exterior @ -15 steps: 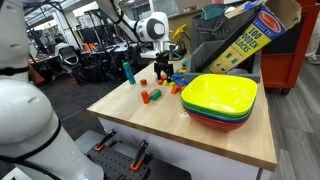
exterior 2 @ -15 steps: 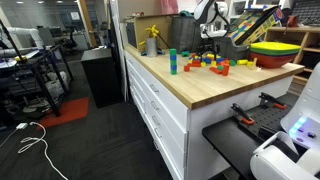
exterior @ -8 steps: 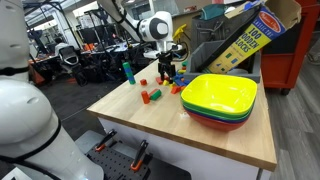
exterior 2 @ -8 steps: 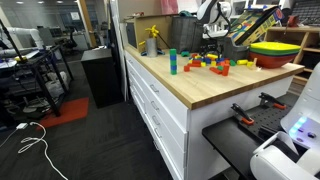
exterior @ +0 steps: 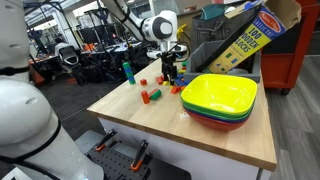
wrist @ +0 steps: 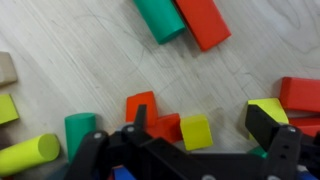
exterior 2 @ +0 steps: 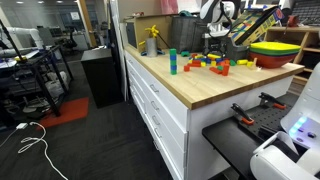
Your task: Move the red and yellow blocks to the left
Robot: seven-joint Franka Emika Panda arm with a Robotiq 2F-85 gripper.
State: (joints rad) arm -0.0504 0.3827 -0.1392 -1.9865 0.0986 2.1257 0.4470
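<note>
A wooden worktop point(exterior: 150, 125) carries a stack of bright plastic bowls point(exterior: 222, 100) toward one end and a scatter of toy pieces point(exterior: 150, 95) near its far edge. Above that scatter hangs the robot's pincer point(exterior: 170, 72), jaws wide and holding nothing. In the wrist view, a small red block point(wrist: 166, 127) and a yellow block point(wrist: 196, 131) lie touching each other between the open jaws. Both look light, hard and smooth. They are probably best pinched across opposite flat faces, since the crowded neighbours could be nudged.
</note>
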